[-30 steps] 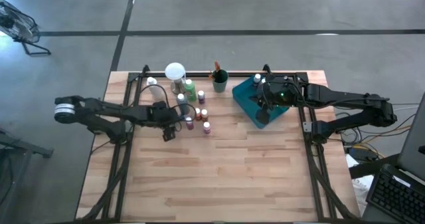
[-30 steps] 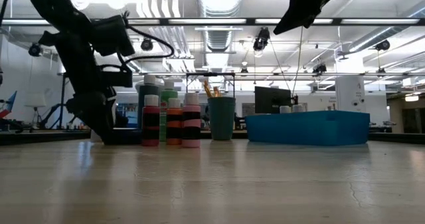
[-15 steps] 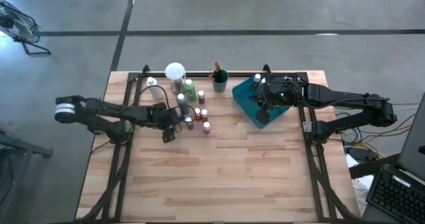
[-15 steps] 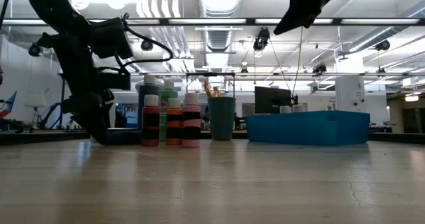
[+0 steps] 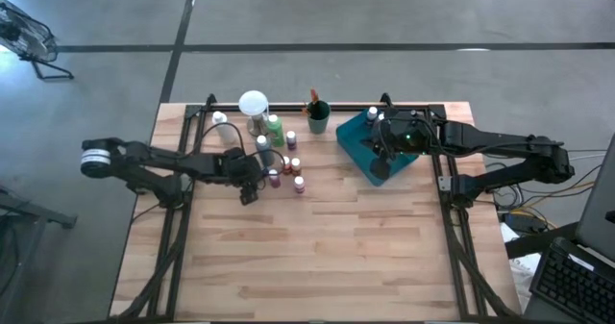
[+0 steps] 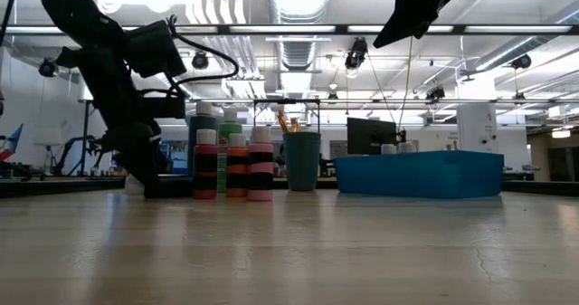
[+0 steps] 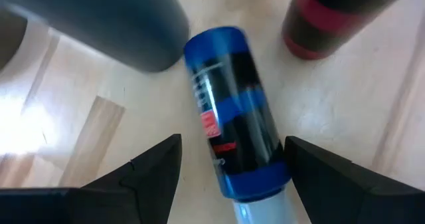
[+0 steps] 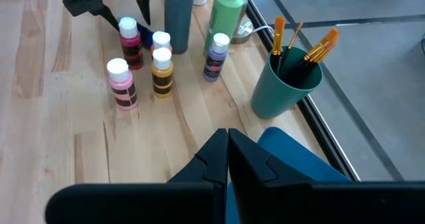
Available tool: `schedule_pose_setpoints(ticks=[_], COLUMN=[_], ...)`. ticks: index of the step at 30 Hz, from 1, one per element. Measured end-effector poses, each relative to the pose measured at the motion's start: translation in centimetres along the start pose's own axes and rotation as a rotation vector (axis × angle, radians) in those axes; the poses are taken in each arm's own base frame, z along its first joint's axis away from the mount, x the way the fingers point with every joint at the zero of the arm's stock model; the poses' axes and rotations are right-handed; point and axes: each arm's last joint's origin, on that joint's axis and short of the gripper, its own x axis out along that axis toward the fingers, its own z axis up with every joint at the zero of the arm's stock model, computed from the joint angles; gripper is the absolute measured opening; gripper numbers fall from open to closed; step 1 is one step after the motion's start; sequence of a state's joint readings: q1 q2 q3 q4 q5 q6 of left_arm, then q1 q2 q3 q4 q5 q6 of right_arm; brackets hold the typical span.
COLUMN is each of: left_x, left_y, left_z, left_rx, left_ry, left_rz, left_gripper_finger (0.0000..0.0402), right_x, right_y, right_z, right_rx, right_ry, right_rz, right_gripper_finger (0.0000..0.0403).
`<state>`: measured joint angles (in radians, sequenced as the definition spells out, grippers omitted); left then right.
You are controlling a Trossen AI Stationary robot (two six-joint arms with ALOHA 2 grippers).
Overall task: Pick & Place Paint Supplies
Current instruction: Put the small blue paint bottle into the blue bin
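left end effector (image 7: 229, 167): fingers apart, straddling a lying blue bottle (image 7: 236, 114), counter's 11 o'clock | right end effector (image 8: 228, 144): fingers together, over teal tray (image 5: 357, 141)

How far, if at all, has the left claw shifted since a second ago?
Yes, slightly: the left claw edged right, closer to the standing paint bottles.

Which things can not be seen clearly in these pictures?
- Blue bottle, left wrist view: cap end cut off by the edge; label blurred.
- Teal tray, low view: its wall hides the contents.
- Left gripper, low view: its dark silhouette hides the fingertips.
- Brushes, high view: too small to count.
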<state>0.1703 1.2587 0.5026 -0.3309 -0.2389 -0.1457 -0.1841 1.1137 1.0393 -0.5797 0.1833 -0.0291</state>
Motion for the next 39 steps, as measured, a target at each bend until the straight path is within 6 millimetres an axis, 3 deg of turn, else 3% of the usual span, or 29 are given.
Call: schedule_pose_setpoints(ticks=[4, 13, 22, 30, 39], left_x=[0.4, 0.6, 0.0, -2.5, -7.4], left_y=[-0.1, -0.1, 0.1, 0.6, 1.2], left_z=[-0.1, -0.2, -0.4, 0.2, 2.1], left_rx=[-0.041, -0.049, -0.061, -0.082, -0.094], left_ry=[0.017, 0.031, 0.081, 0.099, 0.125], left_rz=[0.010, 0.010, 0.026, 0.048, 0.030], left_gripper_finger=[0.0251, 0.0152, 0.0150, 0.0150, 0.0150], right_x=[0.0, 0.0, 0.0, 0.1, 0.6], right_y=[0.0, 0.0, 0.0, 0.0, 0.3], right_z=[0.0, -0.2, -0.2, -0.3, -0.9], right_rx=[0.000, 0.000, -0.001, -0.011, -0.015], right_ry=[0.000, 0.015, 0.018, 0.023, 0.036], right_rz=[0.000, 0.000, 0.001, 0.001, 0.046], right_gripper_finger=[0.0008, 0.0008, 0.0008, 0.0008, 0.0008])
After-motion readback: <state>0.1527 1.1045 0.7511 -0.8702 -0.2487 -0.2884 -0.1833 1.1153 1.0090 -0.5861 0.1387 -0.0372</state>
